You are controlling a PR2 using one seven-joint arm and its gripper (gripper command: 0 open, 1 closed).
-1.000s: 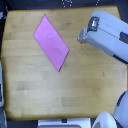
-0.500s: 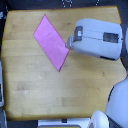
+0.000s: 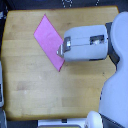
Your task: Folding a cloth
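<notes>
The pink-magenta cloth (image 3: 48,39) lies flat on the wooden table (image 3: 30,90) as a long parallelogram. It runs from the upper middle down to a corner near the table's centre. My arm reaches in from the exterior view's right. Its bulky grey-white forearm (image 3: 87,42) hides most of the gripper. My gripper (image 3: 61,50) is at the cloth's right edge, over its lower part. The fingers are small and blurred, so I cannot tell whether they are open or shut, or whether they touch the cloth.
The robot's white body (image 3: 117,75) fills the exterior view's right side, and a rounded white part (image 3: 92,120) sits at the bottom. Dark items (image 3: 67,4) lie beyond the table's top edge. A pale object (image 3: 1,95) stands at the left edge.
My arm has moved towards the exterior view's left, from off the cloth to its right edge. The cloth has not visibly moved.
</notes>
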